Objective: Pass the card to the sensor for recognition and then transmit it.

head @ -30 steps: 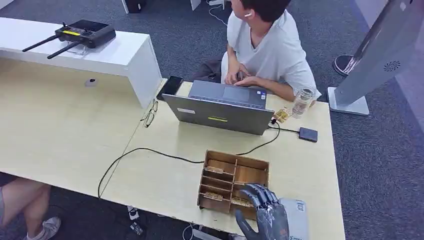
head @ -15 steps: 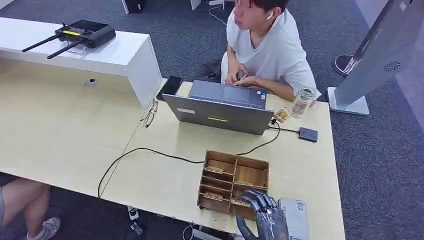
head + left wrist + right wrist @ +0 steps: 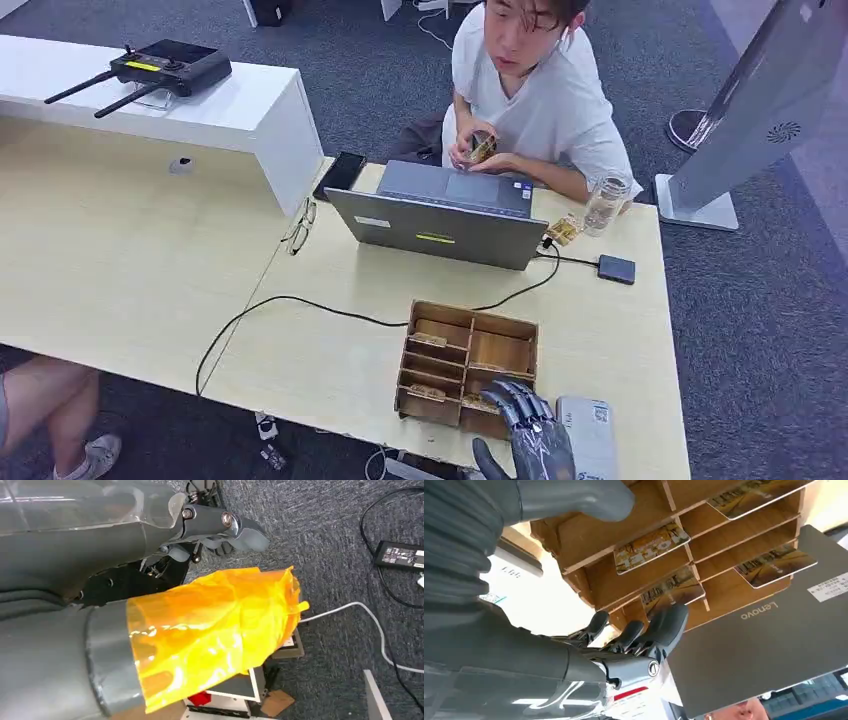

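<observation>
Reaching over the wooden box at the frame's bottom centre, the right hand has fingers apart, w/ tips at a card standing in its slot. Left hand: can't tell.

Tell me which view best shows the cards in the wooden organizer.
The right wrist view: the cards sit close up in the wooden organizer, printed faces visible, right robot hand at one slot. The head view shows them small. The left wrist view faces the floor.
</observation>
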Controlling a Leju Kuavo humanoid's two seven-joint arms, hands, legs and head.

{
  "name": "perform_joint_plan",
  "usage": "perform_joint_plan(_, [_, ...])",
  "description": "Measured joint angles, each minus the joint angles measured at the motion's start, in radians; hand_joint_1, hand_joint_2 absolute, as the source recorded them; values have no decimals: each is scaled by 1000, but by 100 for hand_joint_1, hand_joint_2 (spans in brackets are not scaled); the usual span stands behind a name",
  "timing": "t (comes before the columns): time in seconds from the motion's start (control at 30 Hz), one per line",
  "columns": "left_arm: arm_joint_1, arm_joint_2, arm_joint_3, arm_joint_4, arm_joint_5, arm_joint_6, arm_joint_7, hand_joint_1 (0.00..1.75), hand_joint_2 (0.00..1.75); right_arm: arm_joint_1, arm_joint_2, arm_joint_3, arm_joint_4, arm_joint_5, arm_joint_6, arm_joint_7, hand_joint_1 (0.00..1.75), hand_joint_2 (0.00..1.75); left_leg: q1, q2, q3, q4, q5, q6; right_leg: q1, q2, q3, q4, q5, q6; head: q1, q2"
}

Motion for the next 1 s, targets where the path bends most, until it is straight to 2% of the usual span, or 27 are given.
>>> perform_joint_plan(0.17, [0, -2, 0, 0, -1, 0, 0, 0, 0, -2, 0, 0, 11, 0, 0, 0, 65, 175, 0, 0, 0, 0, 0, 0, 0, 0, 0, 0, 0, 0, 0, 0])
perform_joint_plan(0.73, [0, -2, 0, 0, -1, 0, 0, 0, 0, -4, 0, 0, 29, -3, 0, 5, 65, 175, 0, 0, 0, 0, 0, 0, 0, 0, 0, 0, 0, 0, 0, 0])
perform_joint_plan(1.0, [0, -2, 0, 0, -1, 0, 0, 0, 0, -5, 0, 0, 31, -5, 1, 13, 70, 175, 0, 0, 0, 0, 0, 0, 0, 0, 0, 0, 0, 0, 0, 0])
